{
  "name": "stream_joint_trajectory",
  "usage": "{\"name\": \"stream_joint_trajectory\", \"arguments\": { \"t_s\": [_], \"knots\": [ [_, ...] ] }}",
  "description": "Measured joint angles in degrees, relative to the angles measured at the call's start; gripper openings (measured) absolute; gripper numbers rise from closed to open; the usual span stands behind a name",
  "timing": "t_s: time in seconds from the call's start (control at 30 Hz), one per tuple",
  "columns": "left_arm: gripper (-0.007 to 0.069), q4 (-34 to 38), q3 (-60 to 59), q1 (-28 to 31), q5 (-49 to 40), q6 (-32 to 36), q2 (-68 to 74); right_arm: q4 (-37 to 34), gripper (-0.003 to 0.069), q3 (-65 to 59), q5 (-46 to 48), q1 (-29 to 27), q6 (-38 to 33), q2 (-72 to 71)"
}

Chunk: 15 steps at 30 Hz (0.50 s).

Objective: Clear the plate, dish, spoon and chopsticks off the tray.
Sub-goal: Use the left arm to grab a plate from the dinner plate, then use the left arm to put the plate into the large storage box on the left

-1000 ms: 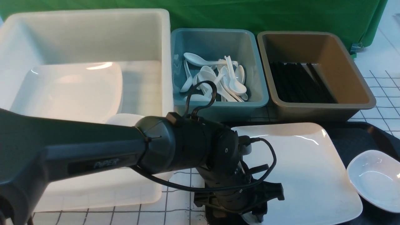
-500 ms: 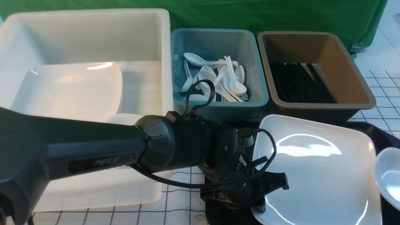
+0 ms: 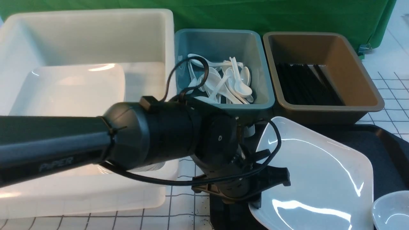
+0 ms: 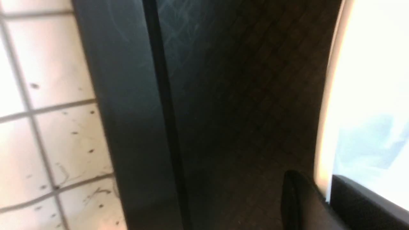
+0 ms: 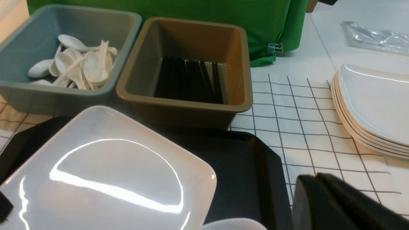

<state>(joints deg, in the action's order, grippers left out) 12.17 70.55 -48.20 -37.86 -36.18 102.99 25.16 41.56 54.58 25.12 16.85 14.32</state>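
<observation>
Gripping the plate (image 3: 319, 179) by the rim nearest the tray's left edge, the left gripper (image 3: 255, 199) holds it tilted over the tray (image 3: 361, 143), jaws narrow on that rim. Glossy, stiff and probably breakable, the plate may slip in a one-edge pinch, so a deeper rim hold seems safer. The dish (image 3: 391, 212) sits at the tray's near right corner. The right gripper (image 5: 322, 198), near the tray's right edge, is closed and empty.
</observation>
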Motion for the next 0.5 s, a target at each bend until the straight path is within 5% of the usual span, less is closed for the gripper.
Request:
{"name": "stream_joint_trajectory", "arguments": {
  "t_s": [0.5],
  "knots": [
    [0.0020, -5.3, -0.5, -0.8, 1.0, 0.0, -15.3, -0.1, 0.0019, 0.0, 0.0, 0.0, 0.0, 0.0]
  ]
}}
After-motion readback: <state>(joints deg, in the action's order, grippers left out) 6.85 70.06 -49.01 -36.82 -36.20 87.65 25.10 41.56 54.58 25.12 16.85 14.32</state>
